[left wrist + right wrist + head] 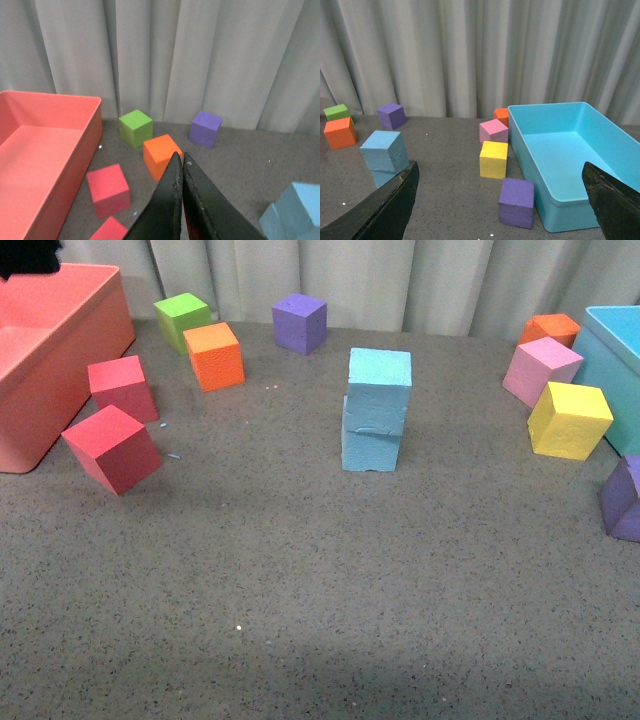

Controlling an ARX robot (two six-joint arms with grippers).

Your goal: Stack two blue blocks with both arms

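Front view: two blue blocks (pixel 377 410) sitting stacked at desk (pixel 320 590) centre, top one slightly twisted, neither arm touching them. Purple cube (pixel 299 322) lying at 11 o'clock from the stack, yellow cube (pixel 569 420) at 3 o'clock. Left gripper (pixel 181 162) fingers pressing together, holding nothing. Right gripper (pixel 502 200) fingers (pixel 390 205) spreading wide, empty.

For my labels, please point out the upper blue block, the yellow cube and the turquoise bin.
upper blue block (pixel 380 370), front view, top face.
yellow cube (pixel 568 422), front view, front face.
turquoise bin (pixel 532 165), right wrist view, outer side wall.
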